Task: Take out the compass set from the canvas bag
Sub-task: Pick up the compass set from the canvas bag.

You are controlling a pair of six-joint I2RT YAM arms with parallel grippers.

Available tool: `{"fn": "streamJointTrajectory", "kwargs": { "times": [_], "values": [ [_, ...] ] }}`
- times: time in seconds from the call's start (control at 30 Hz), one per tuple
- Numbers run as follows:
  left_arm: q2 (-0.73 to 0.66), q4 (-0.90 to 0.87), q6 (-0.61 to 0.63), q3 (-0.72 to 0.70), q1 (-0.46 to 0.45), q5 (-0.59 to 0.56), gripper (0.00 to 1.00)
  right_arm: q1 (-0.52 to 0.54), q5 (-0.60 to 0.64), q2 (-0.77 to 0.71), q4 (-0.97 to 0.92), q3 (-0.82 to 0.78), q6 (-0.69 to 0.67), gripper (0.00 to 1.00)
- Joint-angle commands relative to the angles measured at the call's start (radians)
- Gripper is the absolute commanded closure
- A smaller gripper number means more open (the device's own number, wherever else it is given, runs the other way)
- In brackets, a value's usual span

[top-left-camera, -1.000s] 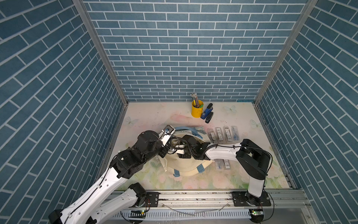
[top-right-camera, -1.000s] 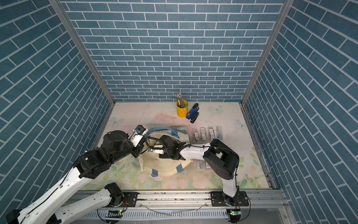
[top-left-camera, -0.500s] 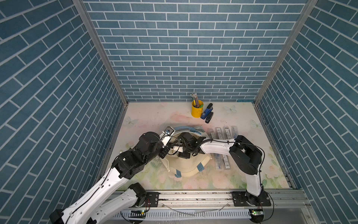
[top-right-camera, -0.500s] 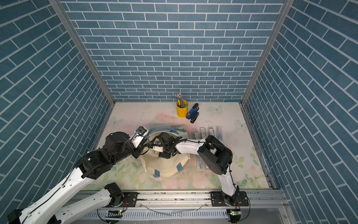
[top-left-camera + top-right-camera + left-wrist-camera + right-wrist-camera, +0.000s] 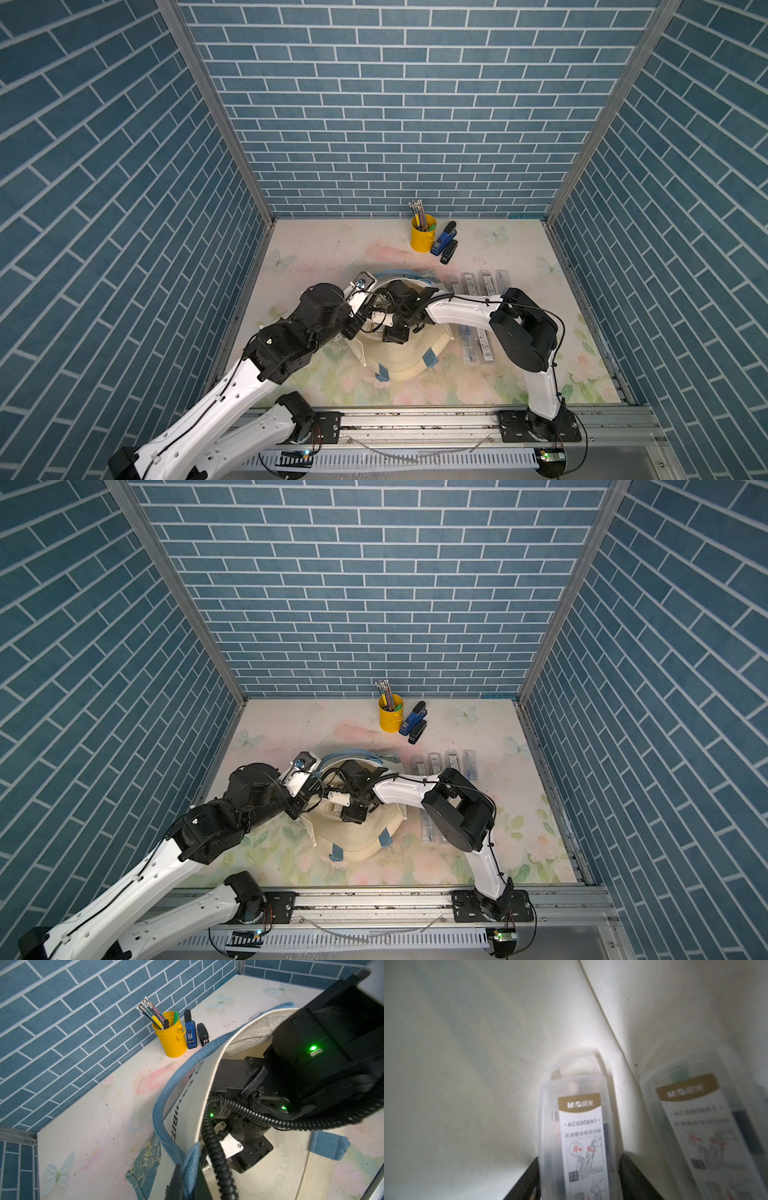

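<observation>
The compass set (image 5: pixel 581 1136) is down inside the canvas bag (image 5: pixel 407 361), a clear, round-cornered plastic case with a gold-and-white label. It lies on the cream lining right between the right gripper's (image 5: pixel 579 1157) dark fingers (image 5: pixel 529 1182). They hug both long edges, but I can't tell whether they are pinching it or only straddling it. A second, identical case (image 5: pixel 708 1126) lies just beside it, blurred.

Compared with a second ago, the right arm (image 5: pixel 465 309) has pushed further into the bag's mouth, its forearm swung up and away from the front rail. Over the last half second it has barely shifted. The left arm hasn't budged.

The left gripper (image 5: pixel 187 1180) is clamped tight on the blue strap (image 5: pixel 166 1093), a coarse woven band, and holds the bag's rim up and open. The canvas is stiff and cream, with black lettering along the edge and a teal leaf-patterned panel (image 5: pixel 143 1167) at the narrow end. The right wrist's black ribbed cable (image 5: pixel 218 1157) loops across the opening and hides much of the interior from the left wrist view.

Outside the bag, more clear cases (image 5: pixel 469 284) lie in a row on the floral table (image 5: pixel 332 249) beyond the right forearm, and others (image 5: pixel 473 345) lie close to the bag's right side. Near the blue brick back wall stand a glossy yellow pencil cup (image 5: pixel 423 239), a blue stapler (image 5: pixel 444 243) and a black stapler (image 5: pixel 449 252), well apart from the bag.
</observation>
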Motion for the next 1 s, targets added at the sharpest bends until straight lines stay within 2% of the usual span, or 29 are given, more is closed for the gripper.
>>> {"fn": "streamJointTrajectory", "kwargs": {
  "times": [0.0,0.13,0.5,0.97],
  "values": [
    [-0.01,0.06,0.006,-0.008,-0.005,0.031,1.0,-0.01,-0.04,0.06,-0.082,0.06,0.046,0.35],
    [-0.012,0.062,0.008,-0.015,-0.005,0.025,1.0,-0.012,-0.052,0.074,-0.108,0.085,0.048,0.35],
    [-0.013,0.065,0.011,-0.02,-0.006,0.014,1.0,-0.012,-0.082,0.001,-0.121,0.065,0.062,0.56],
    [-0.014,0.076,0.003,-0.024,-0.005,0.003,1.0,-0.003,0.037,-0.186,-0.073,-0.079,0.107,0.66]
  ]
}}
